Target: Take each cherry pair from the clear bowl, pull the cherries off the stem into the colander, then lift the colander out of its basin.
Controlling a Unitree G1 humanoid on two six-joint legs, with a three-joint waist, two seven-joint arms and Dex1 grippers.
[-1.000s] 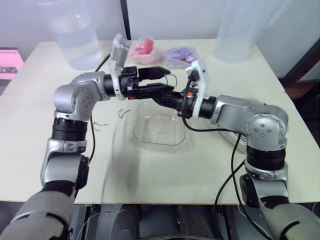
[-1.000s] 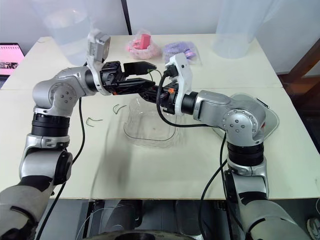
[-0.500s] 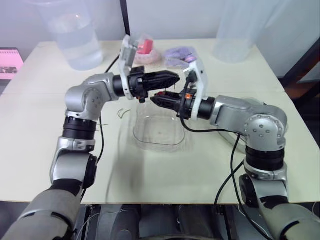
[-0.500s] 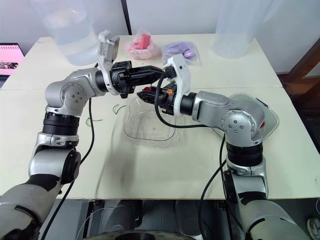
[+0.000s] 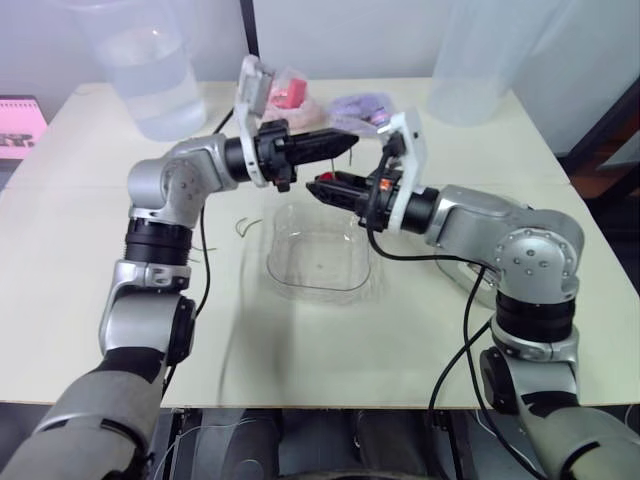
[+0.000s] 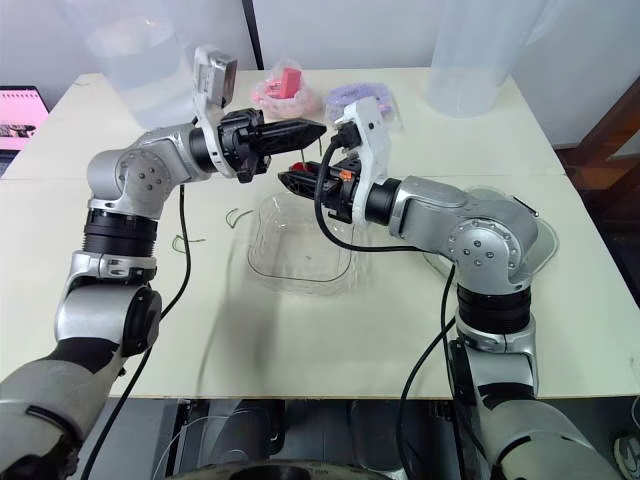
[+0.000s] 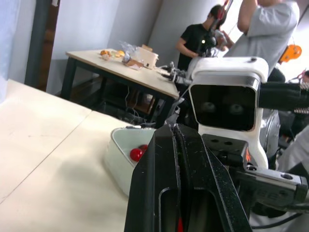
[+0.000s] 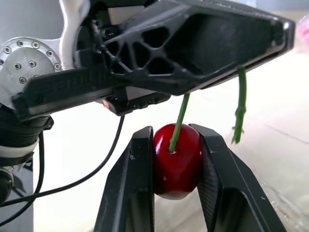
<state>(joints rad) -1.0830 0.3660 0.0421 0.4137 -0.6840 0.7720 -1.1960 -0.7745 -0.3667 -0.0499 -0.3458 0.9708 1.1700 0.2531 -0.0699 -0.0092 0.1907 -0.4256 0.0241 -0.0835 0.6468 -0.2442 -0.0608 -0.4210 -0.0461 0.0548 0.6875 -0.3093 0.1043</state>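
The right gripper [image 5: 314, 185] pokes in from the right, and its jaws are closed tight on one red cherry [image 8: 177, 164]. The cherry sits between the two black fingers, and its lower part is in plain sight between them. In the head views the cherry is too small to make out well.

The left gripper [image 5: 347, 142] pokes in from the left, just above the right one. Its jaws are pressed together on the green stem [image 8: 179, 122]. The stem runs from the top of the cherry up to the left jaws, and its top end is hidden inside them. A second stalk [image 8: 239, 108] hangs down loose beside the cherry, with a bare end.

Both grippers are in the air over the far edge of the colander [image 5: 300, 287], which sits in the middle of the surface [image 5: 80, 260]. It is see-through, so it is hard to tell the colander from its basin, or to see what lies in it.

The clear bowl [image 7: 116, 164] is on the right, mostly hidden behind the right arm. The left wrist view shows a corner of it with red cherries [image 7: 136, 153] inside, and the rest is cut off by the gripper.

Thin loose stems [image 5: 245, 226] lie on the surface just left of the colander. People [image 7: 260, 34] stand far back in the left wrist view, partly cut off at the edge
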